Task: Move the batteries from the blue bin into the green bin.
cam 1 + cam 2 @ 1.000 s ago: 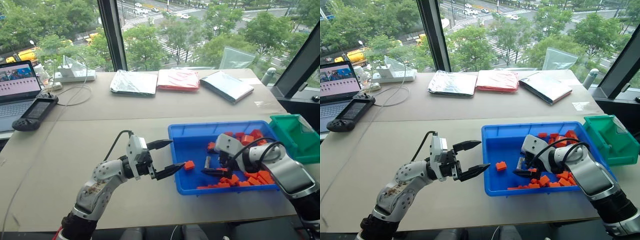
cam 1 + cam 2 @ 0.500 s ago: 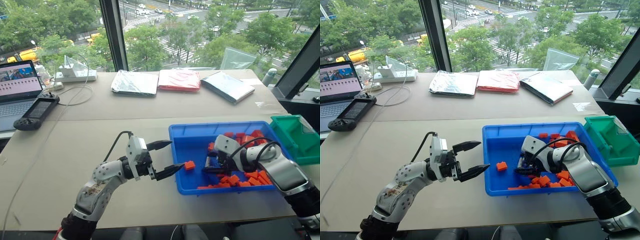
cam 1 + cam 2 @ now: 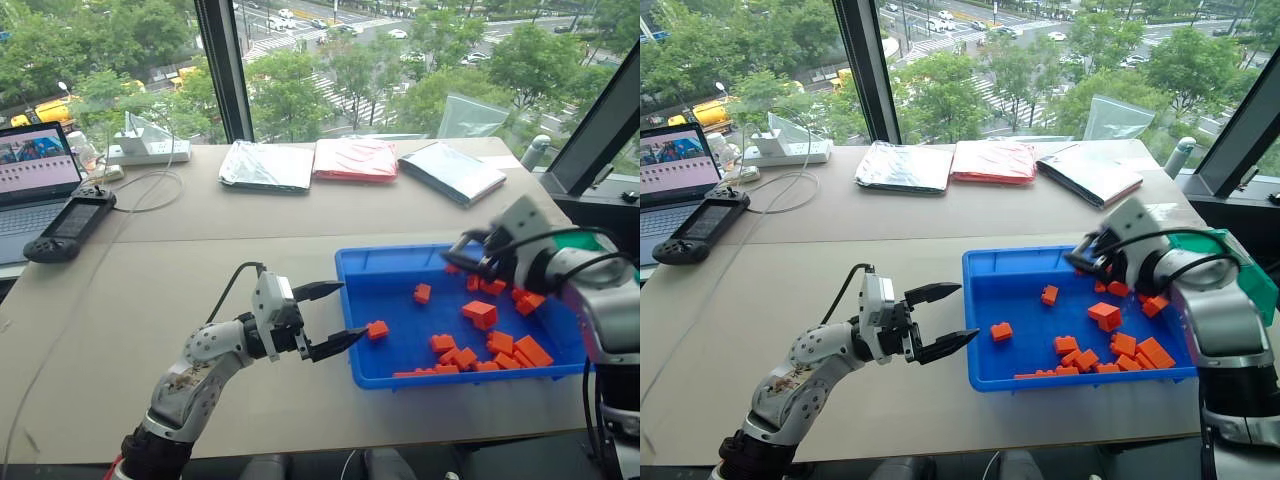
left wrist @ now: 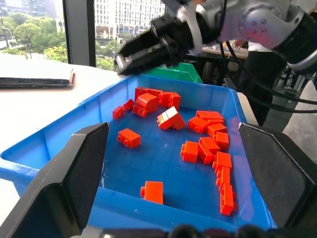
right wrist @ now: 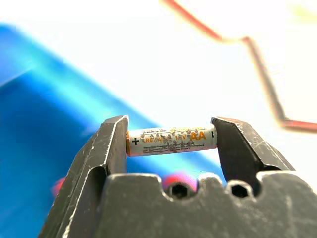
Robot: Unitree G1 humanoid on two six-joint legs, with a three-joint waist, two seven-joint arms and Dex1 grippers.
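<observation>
The tan table carries everything, and the blue bin on it serves as the landmark here. This wide shallow tray lies at the table's near right side, its floor scattered with orange toy bricks, most of them heaped toward its right and near corner, one lone brick near its left wall.

Just past the blue bin's right end stands the green bin, smaller and deeper, partly hidden by the right arm.

The right gripper hangs above the blue bin's far rim, toward its right half, raised clear of the bricks. Its two black fingers are closed partway onto an AA battery, pinching it end to end, with the plus end against one finger; the battery lies crosswise between the fingertips, over the blue bin's edge.

The left gripper hovers just outside the blue bin's left wall, pointing toward it, fingers spread wide with nothing between them.

Beyond the blue bin, near the window, lie three flat pouches, two silvery and one red.
</observation>
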